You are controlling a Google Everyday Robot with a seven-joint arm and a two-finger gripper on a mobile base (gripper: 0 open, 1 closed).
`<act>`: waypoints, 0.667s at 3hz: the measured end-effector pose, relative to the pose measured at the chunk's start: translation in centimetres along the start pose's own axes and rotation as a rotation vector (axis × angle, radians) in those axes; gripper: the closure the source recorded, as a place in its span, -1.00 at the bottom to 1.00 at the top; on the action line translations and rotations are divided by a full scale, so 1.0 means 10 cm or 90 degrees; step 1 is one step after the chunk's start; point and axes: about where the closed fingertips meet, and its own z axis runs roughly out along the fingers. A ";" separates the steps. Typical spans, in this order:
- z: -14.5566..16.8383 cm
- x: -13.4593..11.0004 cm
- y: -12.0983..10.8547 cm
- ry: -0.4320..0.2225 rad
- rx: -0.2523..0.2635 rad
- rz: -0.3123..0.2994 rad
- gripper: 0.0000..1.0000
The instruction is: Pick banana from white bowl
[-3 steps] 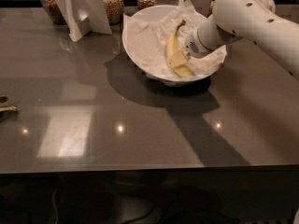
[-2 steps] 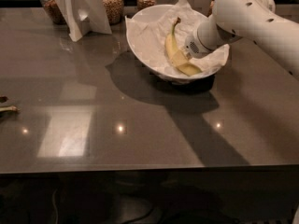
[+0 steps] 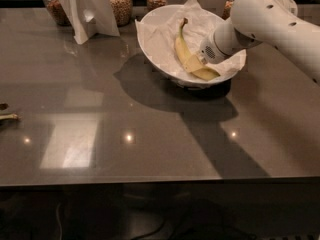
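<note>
The pale-yellow banana (image 3: 184, 51) lies in the white bowl (image 3: 150, 49), on crumpled white paper, with its dark stem tip pointing to the back. The bowl stands at the back middle of the dark table and looks tipped toward the front left. My white arm reaches in from the right. Its gripper (image 3: 206, 60) sits inside the bowl at the banana's lower end, mostly hidden behind the round wrist.
Glass jars of brown grains (image 3: 120, 3) stand along the back edge. A white folded card stand (image 3: 87, 11) is at the back left. A small greenish stem-like scrap (image 3: 7, 117) lies at the far left edge. The table's front edge runs along the bottom.
More of the banana shows than before, and its stem end now stands clear. The wrist has hardly moved. The bowl has shifted slightly right.
</note>
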 end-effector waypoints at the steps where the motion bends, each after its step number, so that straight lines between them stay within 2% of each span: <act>1: -0.09 -0.04 0.00 -0.014 0.005 -0.007 1.00; 2: -0.25 -0.14 -0.01 -0.036 0.012 -0.023 1.00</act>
